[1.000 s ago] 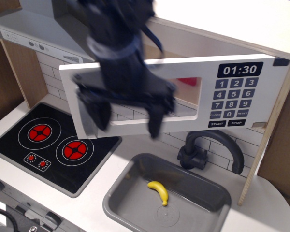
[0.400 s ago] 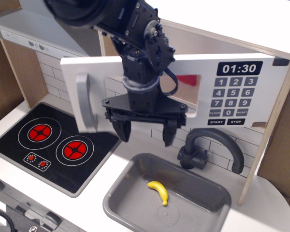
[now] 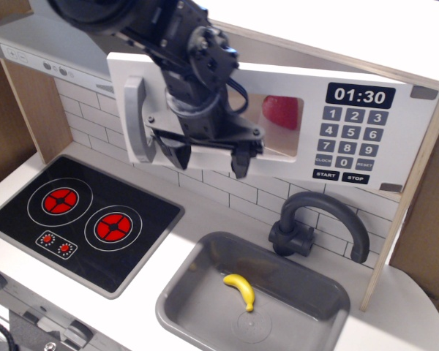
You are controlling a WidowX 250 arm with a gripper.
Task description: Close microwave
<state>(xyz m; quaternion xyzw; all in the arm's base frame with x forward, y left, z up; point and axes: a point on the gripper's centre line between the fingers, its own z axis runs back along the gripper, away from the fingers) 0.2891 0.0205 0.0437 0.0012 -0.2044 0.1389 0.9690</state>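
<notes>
White microwave (image 3: 351,124) door faces forward | long axis horizontal | claw (image 3: 205,155) spread

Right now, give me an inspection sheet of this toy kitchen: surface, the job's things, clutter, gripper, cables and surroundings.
Surface: white counter with a black two-burner stovetop and a grey sink.
Job's things: microwave, white door is still partly open; grey bar handle at its left edge; a red object shows through the window; clock reads 01:30.
Clutter: yellow banana lying in the sink.
Gripper: gripper open, fingers pointing down in front of the door, holding nothing.
Cables: black cable looped on the arm's wrist.
Surroundings: dark faucet, grey range hood, white tile backsplash.
</notes>
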